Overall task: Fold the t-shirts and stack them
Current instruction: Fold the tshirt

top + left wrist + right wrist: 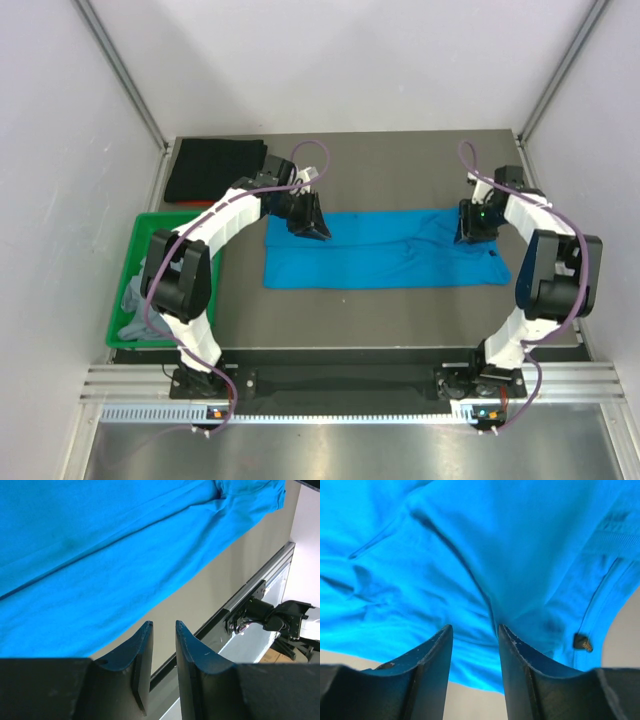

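A bright blue t-shirt (380,255) lies folded into a long band across the middle of the table (400,170). My left gripper (312,225) hangs over its far left corner. In the left wrist view the gripper (163,624) is open by a narrow gap with nothing in it, and the blue cloth (100,555) lies beyond the tips. My right gripper (470,232) is over the shirt's right end; its fingers (475,627) stand apart just above wrinkled blue cloth (510,545). A black t-shirt (213,170) lies folded at the back left. A grey t-shirt (133,300) sits crumpled in the bin.
The green plastic bin (128,270) stands on the table, at its left edge. White walls with metal posts close in the left, right and back. An aluminium rail (350,385) runs along the near edge between the arm bases.
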Tool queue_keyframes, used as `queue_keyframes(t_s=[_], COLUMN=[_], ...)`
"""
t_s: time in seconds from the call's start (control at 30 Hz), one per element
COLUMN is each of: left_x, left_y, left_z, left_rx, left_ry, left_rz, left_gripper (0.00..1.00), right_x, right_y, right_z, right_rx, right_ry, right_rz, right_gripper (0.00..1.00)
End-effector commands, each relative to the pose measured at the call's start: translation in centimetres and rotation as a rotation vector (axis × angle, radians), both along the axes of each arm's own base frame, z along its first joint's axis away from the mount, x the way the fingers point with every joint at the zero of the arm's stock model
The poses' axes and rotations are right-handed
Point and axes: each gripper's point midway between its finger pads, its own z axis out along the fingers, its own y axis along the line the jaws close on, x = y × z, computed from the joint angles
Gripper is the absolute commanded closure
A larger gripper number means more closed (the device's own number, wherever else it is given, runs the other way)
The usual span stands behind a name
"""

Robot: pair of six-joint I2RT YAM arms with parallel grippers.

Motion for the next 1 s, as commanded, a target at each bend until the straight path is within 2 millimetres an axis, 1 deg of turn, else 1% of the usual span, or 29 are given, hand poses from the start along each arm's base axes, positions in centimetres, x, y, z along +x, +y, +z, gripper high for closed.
queue_keyframes(t_s=[0.0,0.13,0.17,0.27,0.3,0.33,0.37,0.4,0.47,0.53,0.63,0.7,0.73,0.77,0.8,0.83,0.87,0.9,0.93,0.97], left_x=[0.3,0.2,0.2,0.1,0.2,0.2,0.4,0.5,0.9,1.3,1.8,2.1,2.4,2.7,2.8,3.2,3.5,3.8,4.0,4.3], left_y=[-0.3,-0.3,-0.3,-0.2,-0.2,-0.1,-0.1,0.1,0.5,0.7,0.8,1.2,1.3,1.5,1.7,1.7,1.8,2.0,1.8,1.6], left_z=[1.5,1.1,1.2,0.8,0.8,0.7,1.0,1.0,0.9,0.9,0.8,0.5,0.6,0.6,0.7,1.2,1.4,1.8,2.3,3.0], left_rx=[-0.037,-0.033,-0.034,-0.021,-0.02,-0.012,-0.01,0.001,0.031,0.046,0.059,0.089,0.097,0.115,0.124,0.125,0.131,0.14,0.131,0.114], left_ry=[-0.055,-0.043,-0.044,-0.04,-0.043,-0.045,-0.055,-0.06,-0.078,-0.093,-0.109,-0.112,-0.12,-0.126,-0.128,-0.144,-0.151,-0.162,-0.166,-0.18], left_rz=[-0.01,-0.011,-0.011,-0.013,-0.013,-0.013,-0.015,-0.014,-0.003,0.001,0.003,0.017,0.025,0.04,0.046,0.055,0.068,0.083,0.093,0.097], left_gripper=[0.71,0.71,0.71,0.71,0.71,0.71,0.71,0.7,0.7,0.7,0.7,0.7,0.7,0.7,0.7,0.7,0.7,0.71,0.71,0.71], right_x=[0.1,-1.3,-1.9,-2.3,-2.3,-2.1,-1.9,-1.7,-1.2,-0.7,-0.2,-0.5,-0.4,-0.7,-0.7,-1.0,-0.9,-0.7,-0.2,-0.1], right_y=[1.0,2.3,2.3,2.0,2.0,2.1,2.1,2.4,3.2,3.6,3.4,2.8,2.4,1.1,0.7,0.5,0.4,0.7,0.6,1.5], right_z=[2.2,2.0,1.7,2.2,2.5,2.9,4.0,4.6,6.1,7.5,8.2,8.0,8.0,7.7,7.8,7.7,7.9,8.5,9.0,9.5], right_rx=[0.005,0.015,0.007,-0.03,-0.037,-0.037,-0.035,-0.02,0.026,0.051,0.07,0.056,0.061,0.011,0.005,0.005,0.007,0.027,0.014,0.044], right_ry=[-0.07,-0.053,-0.042,-0.057,-0.066,-0.08,-0.115,-0.133,-0.179,-0.229,-0.262,-0.273,-0.272,-0.274,-0.281,-0.276,-0.289,-0.315,-0.355,-0.366], right_rz=[-0.015,-0.009,-0.01,-0.048,-0.062,-0.092,-0.107,-0.126,-0.142,-0.161,-0.255,-0.317,-0.397,-0.469,-0.506,-0.555,-0.568,-0.552,-0.514,-0.455], right_gripper=[0.58,0.59,0.59,0.58,0.57,0.57,0.57,0.56,0.56,0.56,0.57,0.58,0.58,0.58,0.58,0.58,0.58,0.58,0.56,0.55])
